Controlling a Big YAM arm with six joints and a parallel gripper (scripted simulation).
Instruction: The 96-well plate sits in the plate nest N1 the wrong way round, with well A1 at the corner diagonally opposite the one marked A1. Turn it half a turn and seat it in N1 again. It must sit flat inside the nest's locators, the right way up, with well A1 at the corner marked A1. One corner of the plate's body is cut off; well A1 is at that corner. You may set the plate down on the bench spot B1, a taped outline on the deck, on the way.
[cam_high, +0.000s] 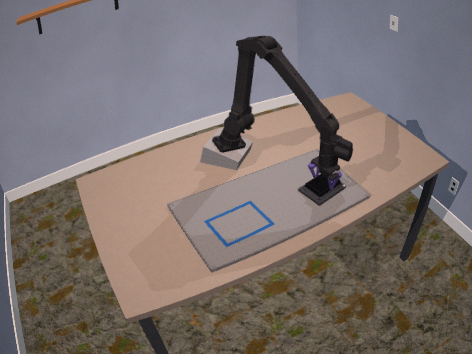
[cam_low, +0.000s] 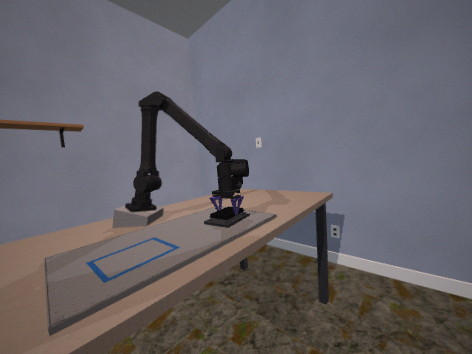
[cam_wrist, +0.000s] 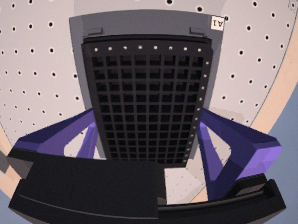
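Wrist view, bottom to top: purple fingers of the gripper clamped across the black plate's short width, for release in the nest. Plate apparently seated in its grey nest. A1 label upper right; cut corner indistinct.

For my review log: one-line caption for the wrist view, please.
End effector shut on the black 96-well plate over nest N1, A1 label at the far right corner.

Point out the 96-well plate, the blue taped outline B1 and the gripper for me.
96-well plate (cam_wrist: 147, 106): wrist view, middle of its well grid.
taped outline B1 (cam_high: 215, 231): top view, left side of the blue tape.
gripper (cam_low: 226, 203): exterior view, midway between the purple fingertips, closed on the plate.
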